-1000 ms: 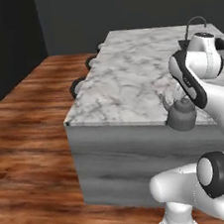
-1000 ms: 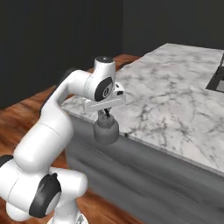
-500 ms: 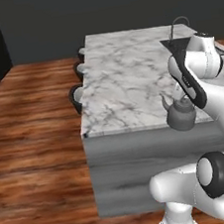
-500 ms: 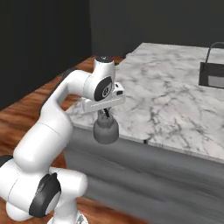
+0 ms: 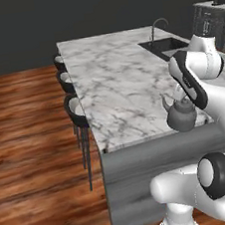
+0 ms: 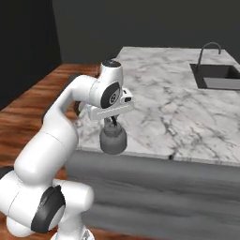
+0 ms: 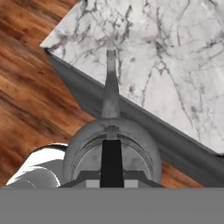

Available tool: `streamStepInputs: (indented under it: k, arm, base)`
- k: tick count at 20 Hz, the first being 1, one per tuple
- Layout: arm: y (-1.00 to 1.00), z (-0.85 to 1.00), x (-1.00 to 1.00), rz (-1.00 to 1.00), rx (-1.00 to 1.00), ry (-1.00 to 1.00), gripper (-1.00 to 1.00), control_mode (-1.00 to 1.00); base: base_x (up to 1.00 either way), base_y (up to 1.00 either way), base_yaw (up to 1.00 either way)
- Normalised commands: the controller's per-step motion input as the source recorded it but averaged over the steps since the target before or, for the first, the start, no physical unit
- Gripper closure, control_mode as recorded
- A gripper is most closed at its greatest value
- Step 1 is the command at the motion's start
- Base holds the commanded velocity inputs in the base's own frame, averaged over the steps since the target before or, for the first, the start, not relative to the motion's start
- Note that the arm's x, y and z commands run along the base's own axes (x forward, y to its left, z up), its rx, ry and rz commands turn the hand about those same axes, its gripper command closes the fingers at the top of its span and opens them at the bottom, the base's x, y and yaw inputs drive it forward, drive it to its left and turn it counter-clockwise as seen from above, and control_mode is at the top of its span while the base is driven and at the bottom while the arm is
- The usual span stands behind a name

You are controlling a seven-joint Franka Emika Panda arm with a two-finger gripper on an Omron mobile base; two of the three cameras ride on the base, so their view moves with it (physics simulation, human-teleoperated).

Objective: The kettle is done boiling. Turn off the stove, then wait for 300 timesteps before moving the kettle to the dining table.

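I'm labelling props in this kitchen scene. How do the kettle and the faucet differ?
The kettle is squat, rounded, dull grey; the faucet is a thin arched pipe. The kettle hangs from the gripper at the dining table's near edge; the faucet stands fixed by the sink, farther along the tabletop. Both look metallic.

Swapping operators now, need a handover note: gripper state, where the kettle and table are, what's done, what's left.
Gripper: shut on the kettle handle, kettle hanging below the hand.
Kettle: in the air at the near edge of the dining table, by its corner; in the hand view its body hangs over the table's grey side and the floor, spout pointing at the marble top.
Table: sink and faucet at the far end; stools along the left side.
Done: kettle lifted and carried to the table.
Left: move it over the marble, set it down, release.
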Motion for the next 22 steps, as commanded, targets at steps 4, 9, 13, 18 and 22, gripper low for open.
streamStepInputs:
  k: [4,9,13,18,22]
  arm:
    - [0.0,0.0,0.0,0.0,0.0,0.0,1.0,1.0]
    - [0.0,0.0,0.0,0.0,0.0,0.0,1.0,1.0]
    - [0.0,0.0,0.0,0.0,0.0,0.0,1.0,1.0]
    - [0.0,0.0,0.0,0.0,0.0,0.0,1.0,1.0]
    - [0.0,0.0,0.0,0.0,0.0,0.0,1.0,1.0]
  base:
    - [0.54,0.72,-0.4]
    - [0.57,0.74,-0.38]
    - [0.26,0.8,-0.38]
    - [0.02,0.79,-0.39]
    - [0.12,0.74,-0.38]
